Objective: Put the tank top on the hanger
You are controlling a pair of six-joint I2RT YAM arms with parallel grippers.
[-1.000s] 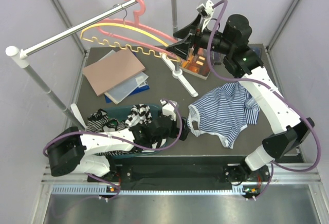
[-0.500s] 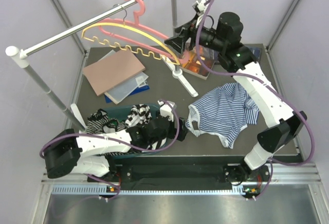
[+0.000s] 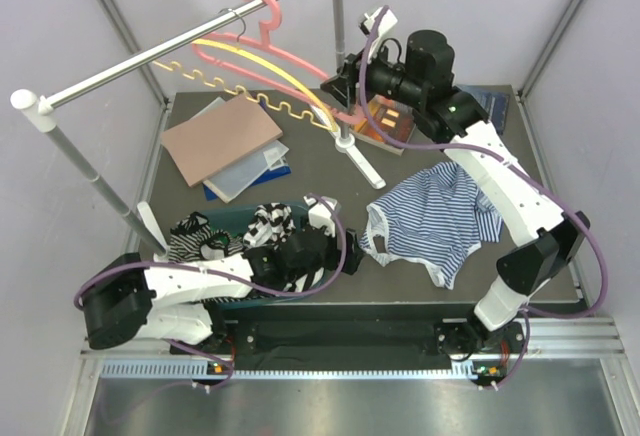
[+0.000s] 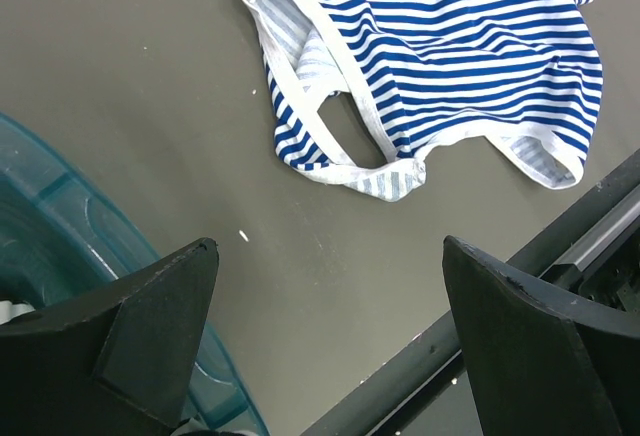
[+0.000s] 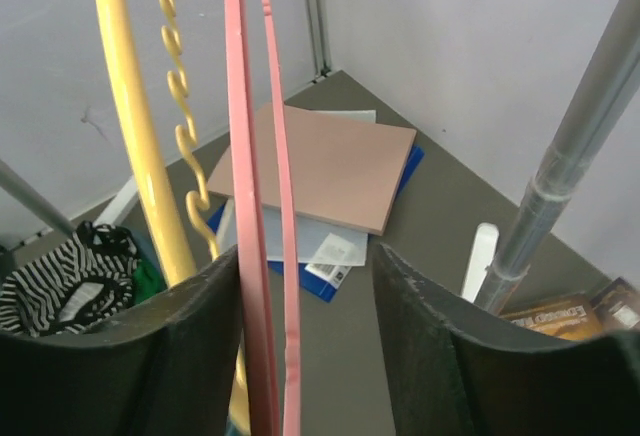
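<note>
- One sleeveless cloth tank top [image 3: 435, 218] with thin blue-and-white stripes. It lies rumpled on the right half of the dark grey counter [image 3: 320, 171], on neither hanger. The left wrist view shows it [image 4: 440, 56] with one strap loop nearest the camera.
- One pink plastic hanger [image 3: 266, 18] with smooth curved arms. Its hook sits over the rail and its body slants down toward the right arm.
- One yellow plastic hanger [image 3: 285, 68] with a wavy lower bar, hung on the same rail just beside the pink one.
- One silver metal clothes rail [image 3: 150, 56] on two posts, one far [image 3: 338, 16] and one near left [image 3: 90, 176].
- Two black two-finger pincers:
  - The right pincer [image 5: 305, 346] is raised at the hangers and partly open. The pink hanger [image 5: 243, 206] passes between its fingers, against the left finger with a gap to the right one, and is not clamped. The yellow hanger [image 5: 135, 156] is outside the fingers.
  - The left pincer [image 4: 330, 346] is spread wide and holds nothing. It hangs low over bare counter, near the tank top but apart from it.
- One teal plastic bin [image 3: 235, 218] at near left, beside the left pincer.
- Two visible bunches of bold black-and-white striped cloth [image 3: 190, 236] in the bin.
- One flat stack at far left, a pinkish-tan board [image 3: 222, 136] on clear and blue sheets.
- One orange-brown box [image 3: 390, 121] under the right arm.
</note>
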